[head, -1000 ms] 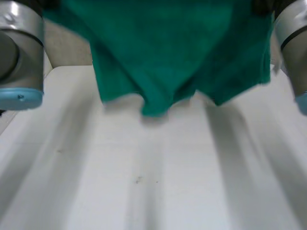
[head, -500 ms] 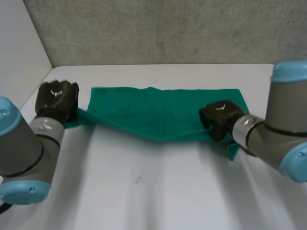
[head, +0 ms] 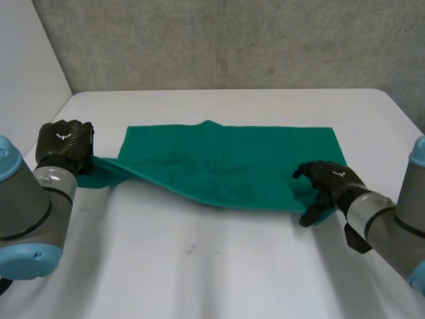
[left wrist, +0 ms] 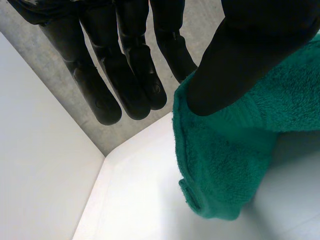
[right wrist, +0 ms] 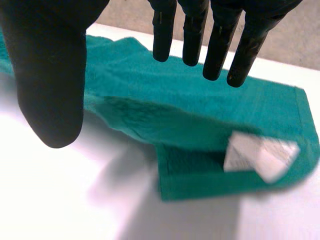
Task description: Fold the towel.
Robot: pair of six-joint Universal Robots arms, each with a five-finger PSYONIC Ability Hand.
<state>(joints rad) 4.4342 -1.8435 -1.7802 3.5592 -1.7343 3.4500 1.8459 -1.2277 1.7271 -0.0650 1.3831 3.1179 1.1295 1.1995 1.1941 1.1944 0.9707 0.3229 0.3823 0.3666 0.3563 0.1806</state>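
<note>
1. White table (head: 219, 266): the work surface. The green towel lies across its far half, between the two hands.
2. Green towel (head: 232, 159): it is spread wide and looks doubled over. The far edge lies straight, while the near edge sags to a low point near the middle. The left end is drawn into a ridge running up to the left hand. The near right corner is curled up with its layers gaping apart.
3. Left hand (head: 64, 145): the towel's left corner is grasped, pinched under the thumb against straight fingers (left wrist: 135, 80). The cloth there is held off the table.
4. Right hand (head: 329, 183): it is released, with fingers (right wrist: 220, 55) straight and spread over the near right corner. Nothing is held.
5. White label (right wrist: 260, 155): it is exposed at the right corner, on the lower layer.
6. Step, as judged: the first fold is being laid, with the right side down and the left side not yet.
7. Next move, as judged: the left corner is to be lowered onto the layer beneath, with edges matched, and then let go. The sagging near edge needs squaring before a cross fold.
</note>
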